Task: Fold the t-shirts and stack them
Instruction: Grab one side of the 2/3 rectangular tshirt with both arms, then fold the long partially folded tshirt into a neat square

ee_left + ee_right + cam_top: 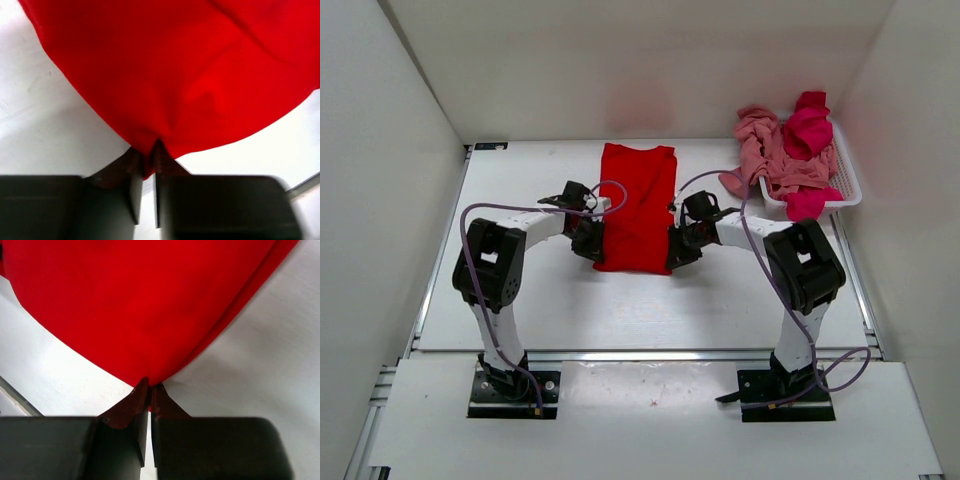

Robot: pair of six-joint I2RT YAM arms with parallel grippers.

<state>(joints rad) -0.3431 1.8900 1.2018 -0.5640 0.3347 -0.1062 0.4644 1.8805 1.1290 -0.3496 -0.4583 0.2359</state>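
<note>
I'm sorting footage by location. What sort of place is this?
Probably a robotics lab test cell: plain white walls box in the table, the left arm and right arm are bolted at its near edge, and a red t-shirt and white mesh basket serve as props.

red t-shirt [200,75]: running past the frame edges in both wrist views.
its near corners: hiding under the left claw [590,243] and right claw [680,250] from above.
salmon t-shirt [765,150], crimson t-shirt [807,130]: bunching together, outlines tangling.
</note>
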